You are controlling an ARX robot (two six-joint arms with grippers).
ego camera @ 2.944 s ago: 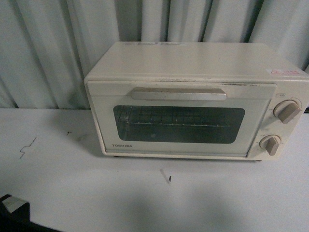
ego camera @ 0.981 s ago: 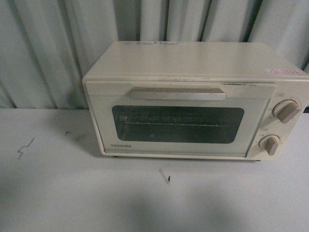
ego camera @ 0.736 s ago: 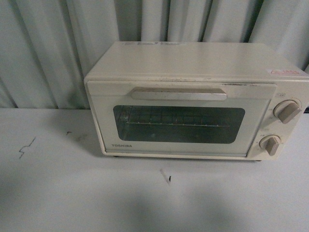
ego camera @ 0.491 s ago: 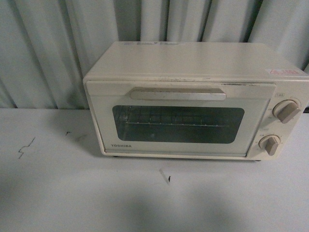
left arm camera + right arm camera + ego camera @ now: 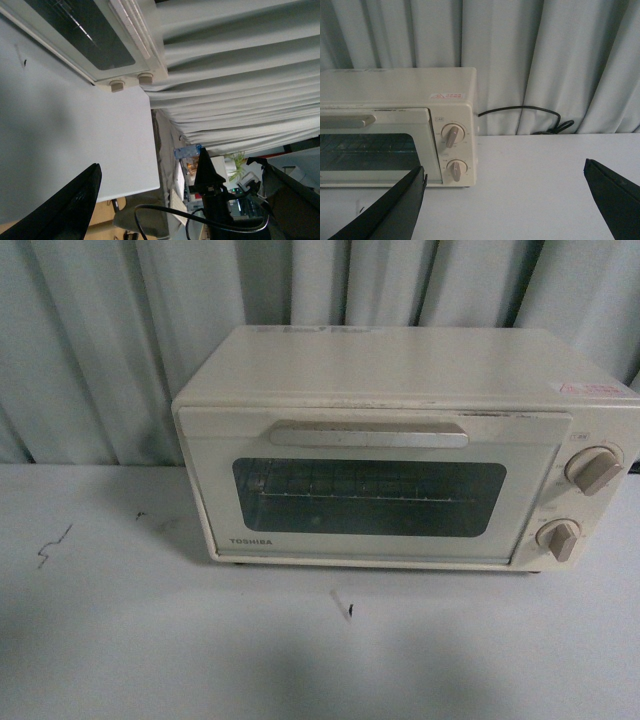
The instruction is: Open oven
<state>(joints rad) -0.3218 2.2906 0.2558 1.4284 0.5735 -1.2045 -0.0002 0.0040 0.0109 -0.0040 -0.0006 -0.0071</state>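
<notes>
Toaster oven, cream-white, boxy, dark glass window, door shut, on white tabletop against grey curtain | left hand: we see fingers wide apart, empty | right hand: fingers wide apart, empty

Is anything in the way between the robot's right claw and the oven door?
No, nothing visible. The right gripper is open and faces the oven, with only white table between them. The handle is uncovered, and the door is shut.
</notes>
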